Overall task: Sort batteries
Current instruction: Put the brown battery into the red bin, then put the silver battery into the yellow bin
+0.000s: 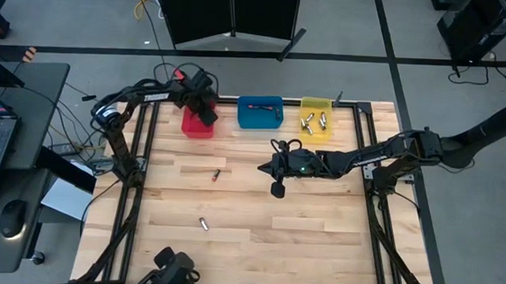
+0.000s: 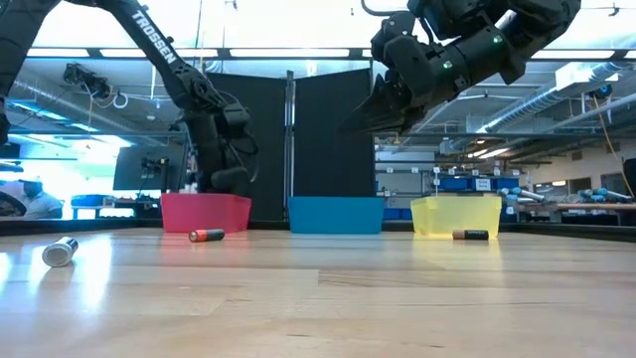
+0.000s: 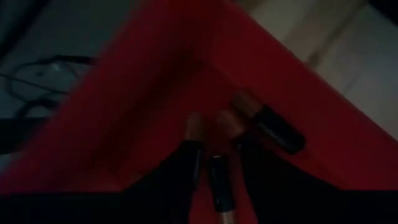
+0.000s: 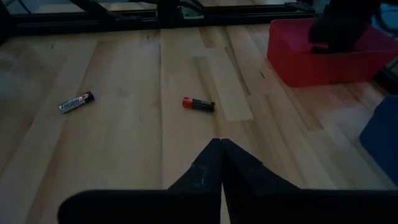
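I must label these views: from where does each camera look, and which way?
High: overhead, straight down; both arms, red bin.
Low: table height, level across; both arms, three bins.
Left wrist: inside the red bin, over batteries.
Right wrist: past the shut right end effector.
Shared: high and right wrist show the red-banded battery.

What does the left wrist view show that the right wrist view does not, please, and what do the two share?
Only the left wrist view looks down inside the red bin, where several batteries lie in a corner beneath the left pincer. Only the right wrist view shows the wooden table with a silver battery and a red-ended battery lying loose on it, an edge of the blue bin, and the shut right pincer. Both share the red bin, seen from outside in the right wrist view with the left arm reaching into it.
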